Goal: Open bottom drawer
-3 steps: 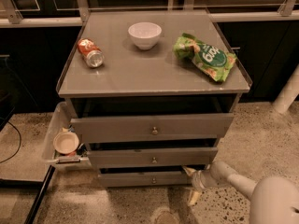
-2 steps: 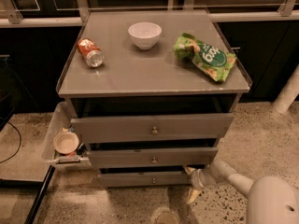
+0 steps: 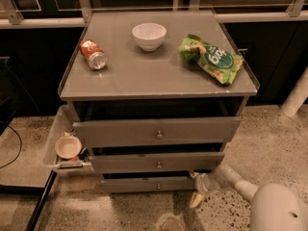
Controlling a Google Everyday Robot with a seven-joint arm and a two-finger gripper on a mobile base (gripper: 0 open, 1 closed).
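The grey cabinet (image 3: 144,76) has open speckled floor (image 3: 115,211) before it, so there is room to pull outward (the side tray (image 3: 52,143) on the left lies off that path). The bottom drawer (image 3: 134,184), lowest and slimmest, looks barely out, if at all; nearly all the pull remains. The gripper (image 3: 195,187) sits at its right end, fingers apart, right of the knob (image 3: 159,186).
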